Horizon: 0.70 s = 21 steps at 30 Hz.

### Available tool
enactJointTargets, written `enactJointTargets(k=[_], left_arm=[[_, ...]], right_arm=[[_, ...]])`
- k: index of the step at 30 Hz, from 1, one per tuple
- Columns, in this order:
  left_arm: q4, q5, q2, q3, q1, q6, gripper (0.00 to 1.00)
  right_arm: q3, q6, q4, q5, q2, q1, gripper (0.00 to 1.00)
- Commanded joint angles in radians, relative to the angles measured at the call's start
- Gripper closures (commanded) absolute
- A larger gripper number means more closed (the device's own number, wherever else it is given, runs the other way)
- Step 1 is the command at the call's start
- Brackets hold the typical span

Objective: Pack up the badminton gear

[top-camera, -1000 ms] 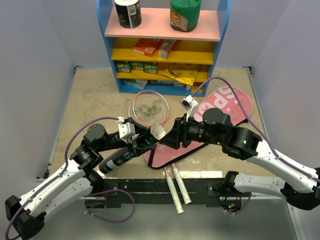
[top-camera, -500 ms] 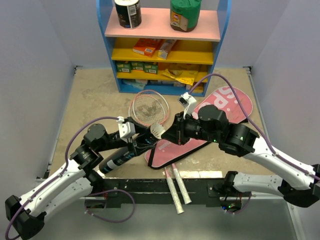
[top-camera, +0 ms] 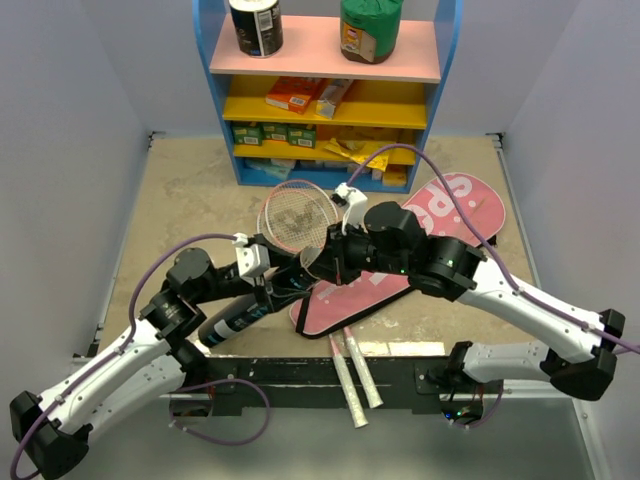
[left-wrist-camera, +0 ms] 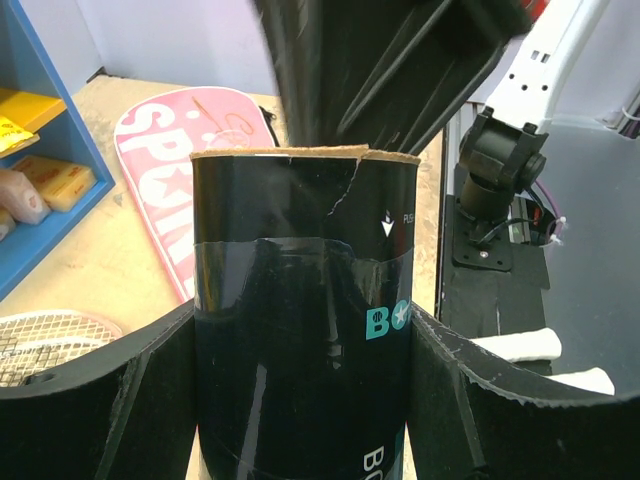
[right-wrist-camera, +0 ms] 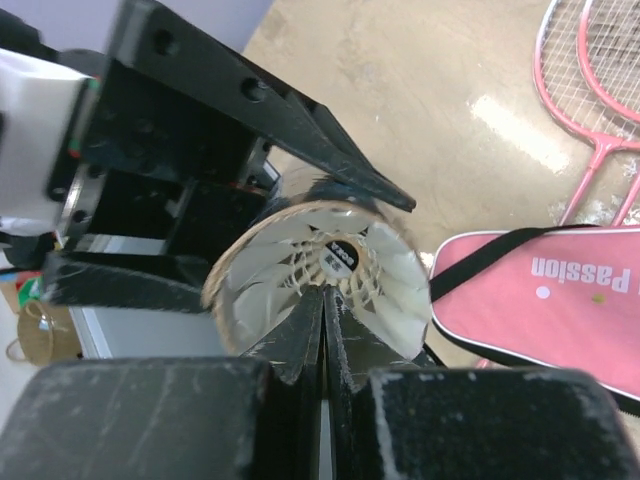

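Note:
My left gripper [top-camera: 272, 288] is shut on the long black tube [top-camera: 230, 320] and holds it tilted, its open end toward the right arm; the left wrist view shows the tube [left-wrist-camera: 300, 250] filling the jaws of that gripper [left-wrist-camera: 300, 335]. A white shuttlecock [right-wrist-camera: 340, 265] sits in the tube's mouth. My right gripper [top-camera: 318, 265] has its fingers shut together, with the tips [right-wrist-camera: 323, 295] pressed into the shuttlecock's skirt. Two pink rackets [top-camera: 298, 215] lie behind, white handles [top-camera: 352, 385] at the near edge. The pink bag [top-camera: 440, 225] lies to the right.
The blue-yellow shelf unit [top-camera: 325, 90] with boxes, packets and two cans stands at the back. The black base rail [top-camera: 290, 375] runs along the near edge. Grey walls close in both sides. The bag [right-wrist-camera: 560, 290] and racket heads [right-wrist-camera: 590, 80] show beyond the tube.
My right gripper has moved left to the tube's mouth and pushed the shuttlecock further in. The left gripper has kept the tube still.

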Motion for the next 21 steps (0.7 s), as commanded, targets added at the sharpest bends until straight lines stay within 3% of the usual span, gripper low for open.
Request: enactJointTargets(k=[1, 11, 16, 21], left_arm=[[0.089, 0.021, -0.031, 0.020, 0.003, -0.009, 1.00], [0.106, 0.040, -0.038, 0.015, 0.003, -0.023, 1.00], [0.107, 0.043, -0.040, 0.013, 0.003, -0.026, 1.00], [0.107, 0.043, -0.031, 0.015, 0.003, -0.025, 1.00]], right_arm=[[-0.023, -0.044, 0.036, -0.103, 0.043, 0.002, 0.98], [-0.130, -0.052, 0.275, -0.498, 0.209, 0.011, 1.00], [-0.153, -0.040, 0.315, -0.523, 0.215, 0.012, 0.99], [-0.117, -0.063, 0.229, -0.464, 0.169, 0.011, 0.84]])
